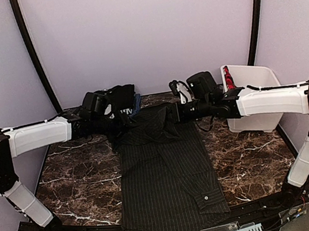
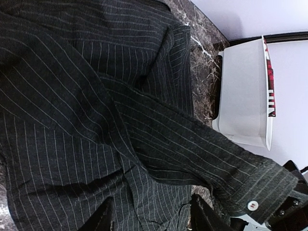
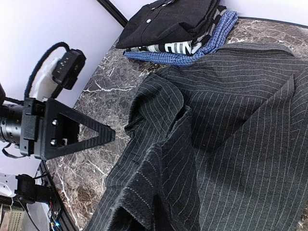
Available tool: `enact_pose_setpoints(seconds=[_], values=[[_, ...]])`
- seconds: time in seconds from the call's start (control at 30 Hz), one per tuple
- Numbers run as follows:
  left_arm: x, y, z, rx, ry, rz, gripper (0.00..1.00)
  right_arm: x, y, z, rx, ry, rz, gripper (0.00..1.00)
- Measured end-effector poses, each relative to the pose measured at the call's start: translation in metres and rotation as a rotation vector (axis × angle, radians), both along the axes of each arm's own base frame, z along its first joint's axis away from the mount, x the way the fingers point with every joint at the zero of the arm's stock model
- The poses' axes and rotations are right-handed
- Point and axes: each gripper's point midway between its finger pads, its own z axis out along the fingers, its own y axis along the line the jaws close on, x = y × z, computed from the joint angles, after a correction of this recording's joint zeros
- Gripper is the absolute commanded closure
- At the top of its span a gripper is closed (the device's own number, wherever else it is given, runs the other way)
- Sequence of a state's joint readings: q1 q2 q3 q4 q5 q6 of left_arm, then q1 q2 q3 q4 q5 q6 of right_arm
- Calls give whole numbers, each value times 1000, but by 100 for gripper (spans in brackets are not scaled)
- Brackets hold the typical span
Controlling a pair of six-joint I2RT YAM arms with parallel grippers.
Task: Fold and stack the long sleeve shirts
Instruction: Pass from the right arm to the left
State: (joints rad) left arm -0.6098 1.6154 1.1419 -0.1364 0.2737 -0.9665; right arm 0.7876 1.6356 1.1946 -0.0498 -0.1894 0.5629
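Right gripper (image 1: 173, 113) clenched on buttoned cuff (image 2: 260, 190) of large black pinstriped cloth shirt (image 1: 164, 178); left gripper (image 2: 151, 219) released. Risk: unanchored shirt drags, fold wrinkles.

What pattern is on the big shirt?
The shirt has thin pale pinstripes on black, clearest in left wrist view.

There's the pinstriped shirt (image 1: 167, 177): woven cloth, matt, slightly fuzzy, with a shiny pale button (image 2: 252, 205) on the cuff. The desk (image 1: 77, 185) gleams, polished dark stone look with white veins. The basket (image 1: 254, 80) is smooth white plastic. The folded shirts (image 3: 178, 24) are matt cloth too. The arm shells (image 1: 35, 136) are glossy white plastic.
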Motion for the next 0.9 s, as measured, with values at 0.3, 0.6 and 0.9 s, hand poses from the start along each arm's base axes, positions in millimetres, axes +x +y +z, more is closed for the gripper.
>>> enact_pose_setpoints(seconds=[0.3, 0.6, 0.9], values=[[-3, -29, -54, -11, 141, 20, 48, -1, 5, 6, 15, -25, 7, 100], [6, -36, -69, 4, 161, 64, 59, -2, 7, 6, 14, -28, 8, 100], [12, -47, -79, -10, 163, 87, 99, 0, 6, 6, 13, -38, -5, 100]])
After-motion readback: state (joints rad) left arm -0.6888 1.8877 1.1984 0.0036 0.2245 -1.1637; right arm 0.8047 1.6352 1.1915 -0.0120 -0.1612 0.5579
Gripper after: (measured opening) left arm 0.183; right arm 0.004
